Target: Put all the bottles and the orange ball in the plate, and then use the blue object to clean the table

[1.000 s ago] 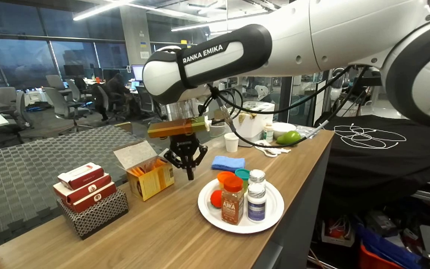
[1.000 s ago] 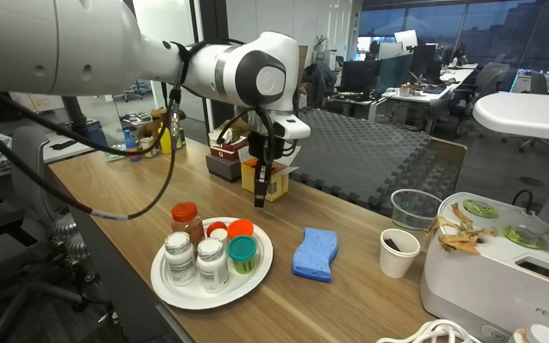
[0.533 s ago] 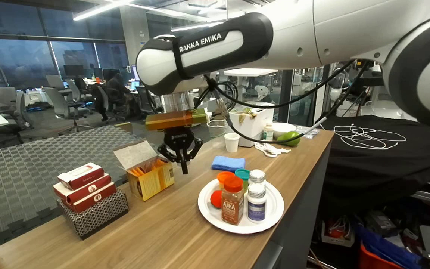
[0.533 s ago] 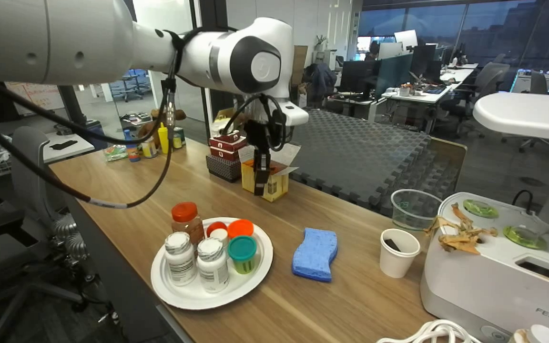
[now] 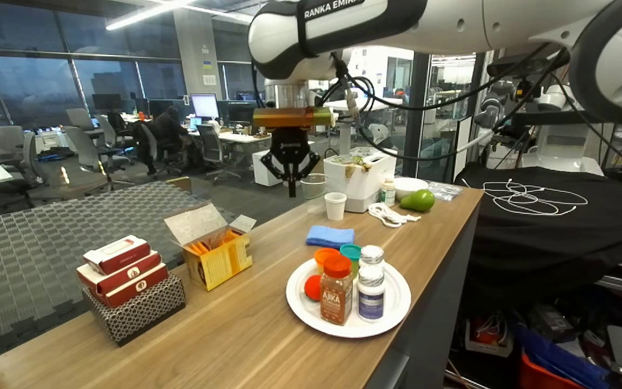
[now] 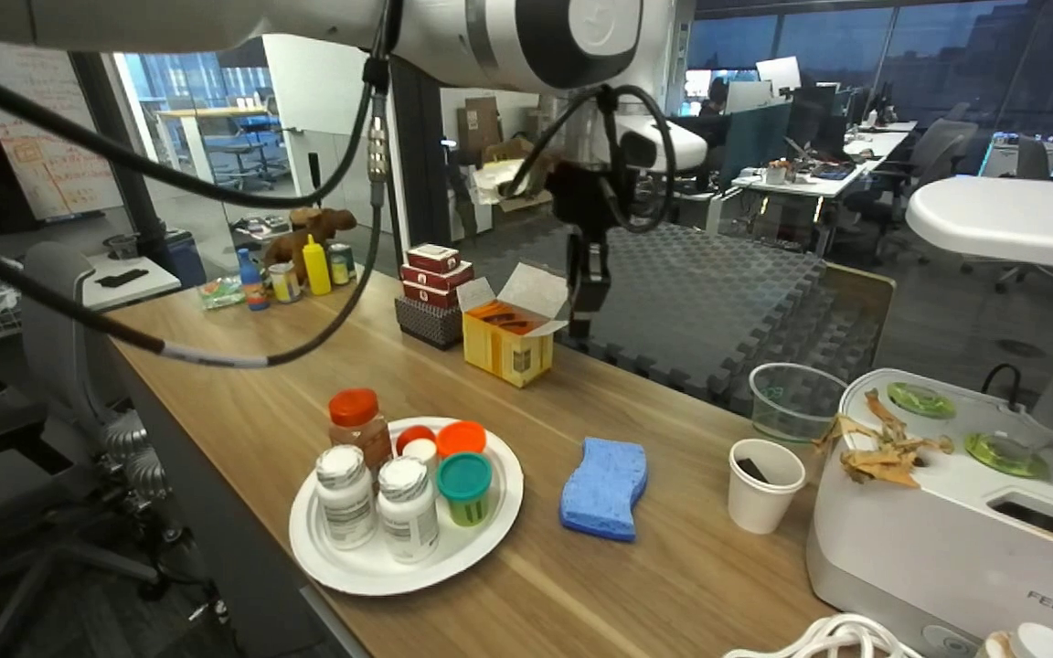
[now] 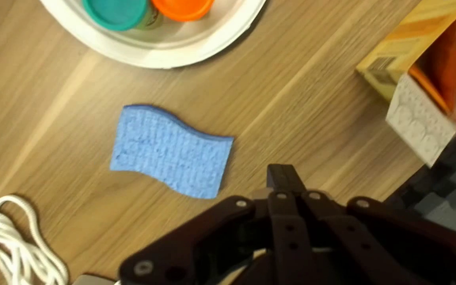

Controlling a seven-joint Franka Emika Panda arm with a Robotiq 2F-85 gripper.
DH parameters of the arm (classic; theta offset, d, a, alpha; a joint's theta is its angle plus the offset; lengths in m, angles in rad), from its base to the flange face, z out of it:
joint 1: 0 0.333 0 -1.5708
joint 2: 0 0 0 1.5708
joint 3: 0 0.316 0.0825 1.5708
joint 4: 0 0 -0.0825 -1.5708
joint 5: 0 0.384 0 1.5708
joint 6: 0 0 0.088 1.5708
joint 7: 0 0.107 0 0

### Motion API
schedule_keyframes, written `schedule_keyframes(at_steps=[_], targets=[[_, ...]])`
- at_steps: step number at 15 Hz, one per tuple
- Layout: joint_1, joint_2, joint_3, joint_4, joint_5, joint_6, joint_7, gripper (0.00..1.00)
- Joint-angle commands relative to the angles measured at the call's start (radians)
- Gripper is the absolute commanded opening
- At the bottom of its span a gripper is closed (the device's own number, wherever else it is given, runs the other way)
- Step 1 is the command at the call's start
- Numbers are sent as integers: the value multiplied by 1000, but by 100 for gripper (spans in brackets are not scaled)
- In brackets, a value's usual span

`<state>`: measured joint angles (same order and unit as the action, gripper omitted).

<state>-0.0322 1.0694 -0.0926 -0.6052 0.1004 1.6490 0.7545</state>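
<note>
The white plate [image 6: 506, 512] holds the brown bottle with a red cap [image 5: 336, 297], a dark-blue-labelled white bottle [image 5: 371, 302] and another white bottle [image 6: 409, 521]. Among them sit the orange ball [image 5: 312, 287], partly hidden, and a small white cap [image 6: 420, 449] whose lower part is covered. Beside the plate, flat on the table, lies the blue object [image 7: 170, 152], a wavy sponge. My gripper [image 5: 292, 194] hangs high above the table, fingertips together with nothing between them. In the wrist view the gripper [image 7: 280, 166] appears to the right of the sponge, apart from it.
An orange-lidded tub [image 6: 461, 440] and a teal-lidded tub [image 6: 465, 493] share the plate. A yellow flapped box [image 6: 508, 352] stands toward the back edge near red boxes [image 5: 122, 270]. Past the sponge are a paper cup [image 6: 764, 484], white cord [image 5: 392, 215] and a white planter [image 5: 359, 181].
My gripper has risen well above the table and shifted away from the yellow box, toward the planter end. It stays shut. The plate, its contents and the sponge have not moved.
</note>
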Motion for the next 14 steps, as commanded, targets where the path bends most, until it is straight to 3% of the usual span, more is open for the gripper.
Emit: schedule_keyframes(at_steps=[1,7,14], targets=[[-89,-83,9,-106,45,9,-18,0],[-163,-209,28,-365,94,124,-138,0],[-85,-381,-44,-663,-85,234,-179,0]])
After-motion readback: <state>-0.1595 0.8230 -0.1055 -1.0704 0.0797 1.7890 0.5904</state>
